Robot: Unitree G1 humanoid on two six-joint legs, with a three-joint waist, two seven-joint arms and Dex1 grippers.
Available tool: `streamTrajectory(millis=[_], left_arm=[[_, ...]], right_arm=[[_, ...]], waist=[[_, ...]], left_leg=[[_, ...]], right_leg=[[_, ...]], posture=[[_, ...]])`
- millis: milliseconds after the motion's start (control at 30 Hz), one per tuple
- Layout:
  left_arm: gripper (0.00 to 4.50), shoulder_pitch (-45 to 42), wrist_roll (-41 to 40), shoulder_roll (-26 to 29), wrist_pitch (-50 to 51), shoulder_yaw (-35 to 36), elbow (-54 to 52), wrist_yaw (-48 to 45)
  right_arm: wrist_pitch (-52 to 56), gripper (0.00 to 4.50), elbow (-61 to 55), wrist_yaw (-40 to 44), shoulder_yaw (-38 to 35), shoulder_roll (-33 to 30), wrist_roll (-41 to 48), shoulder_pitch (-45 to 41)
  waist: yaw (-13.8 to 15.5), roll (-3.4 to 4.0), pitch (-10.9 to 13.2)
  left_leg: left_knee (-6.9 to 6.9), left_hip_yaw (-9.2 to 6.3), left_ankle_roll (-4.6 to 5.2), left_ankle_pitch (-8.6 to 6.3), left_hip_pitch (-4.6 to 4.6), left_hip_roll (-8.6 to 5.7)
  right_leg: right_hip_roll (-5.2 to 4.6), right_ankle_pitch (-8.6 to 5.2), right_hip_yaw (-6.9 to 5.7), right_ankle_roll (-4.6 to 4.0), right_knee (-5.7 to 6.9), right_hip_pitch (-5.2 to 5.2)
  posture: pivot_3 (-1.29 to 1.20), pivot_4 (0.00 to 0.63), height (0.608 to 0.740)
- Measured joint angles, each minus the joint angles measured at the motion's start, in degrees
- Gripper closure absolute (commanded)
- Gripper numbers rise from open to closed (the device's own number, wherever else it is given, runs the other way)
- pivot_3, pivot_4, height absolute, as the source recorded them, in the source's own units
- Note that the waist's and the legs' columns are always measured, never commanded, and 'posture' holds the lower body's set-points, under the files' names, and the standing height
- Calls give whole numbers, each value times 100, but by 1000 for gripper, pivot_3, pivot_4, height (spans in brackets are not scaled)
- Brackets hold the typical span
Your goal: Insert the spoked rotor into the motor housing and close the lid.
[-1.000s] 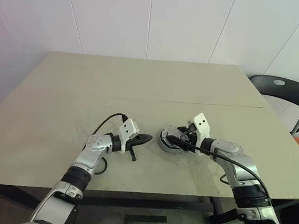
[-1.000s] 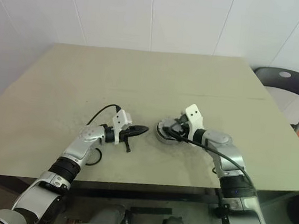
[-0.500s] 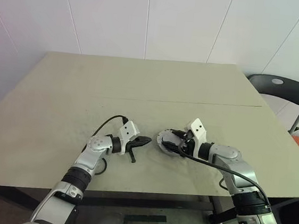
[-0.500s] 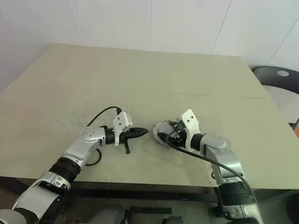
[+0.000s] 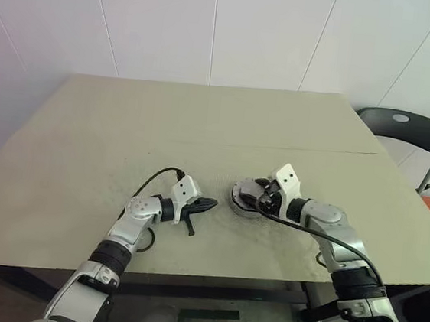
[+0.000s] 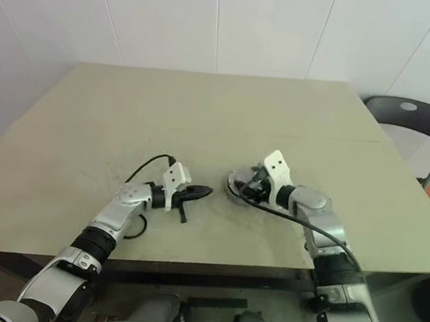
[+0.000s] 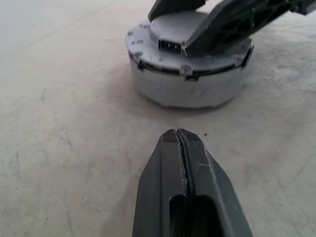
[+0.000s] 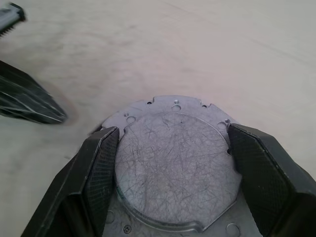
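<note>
Two grippers: right gripper (image 8: 170,182) straddles lid (image 8: 177,163); left gripper (image 7: 185,143) closed, empty.

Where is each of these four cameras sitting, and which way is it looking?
Left eye view: on the head, looking forward and down at the table; both arms show.
Right eye view: beside it, same scene.
Left wrist view: on the left arm, looking along its shut left gripper at the round grey metal unit.
Right wrist view: on the right arm, looking down on that unit between the right gripper's fingers.
Shared: every view shows the unit.
</note>
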Motion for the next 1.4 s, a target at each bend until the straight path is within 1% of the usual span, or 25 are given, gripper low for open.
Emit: streamTrajectory(millis=[133,233,400,533,700,1167,1400], left_arm=[[4500,-4,-14,-9,0,1,-1,-46],[4500,-17,-23,-13,-1,5,-1,-82],[4500,-75,-27,-13,-5,13,-2,-98],[4500,-88,-28,-14,-7,13,-1,-102],[4500,-108,-28,-16,-13,13,-1,-108],[4500,-169,-26,-49,-40,13,61,-106],[4500,-166,-25,-48,-40,13,61,-103]], right_arm=[[-6,1340,-4,26,-29,-14,-4,-5],[115,1340,-49,216,-31,-39,66,5],[414,1340,-391,649,-57,-34,503,176],[419,1340,-410,597,-59,-36,466,176],[356,1340,-287,290,-59,-45,240,141],[483,1340,-323,532,-47,-80,270,156],[468,1340,-317,376,-39,-45,169,149]], waist=[[0,0,0],[1,0,0],[4,0,1],[3,0,1],[-1,0,1],[0,0,0],[-2,0,0]], left_leg=[[-5,1,6,4,-1,0],[-4,1,9,5,0,0],[-4,1,10,6,-2,0],[-4,1,2,1,-1,0],[-3,2,3,2,0,0],[-1,3,13,8,0,0],[1,4,14,8,3,0]], right_leg=[[0,0,0,0,3,-1],[1,0,0,0,2,-1],[-1,0,0,0,0,-1],[-1,0,0,0,2,-1],[1,0,0,0,3,-1],[4,0,0,0,6,3],[5,0,0,0,8,3]], posture=[[0,0,740],[0,0,740],[0,0,740],[0,0,740],[0,0,740],[0,0,740],[0,0,740]])
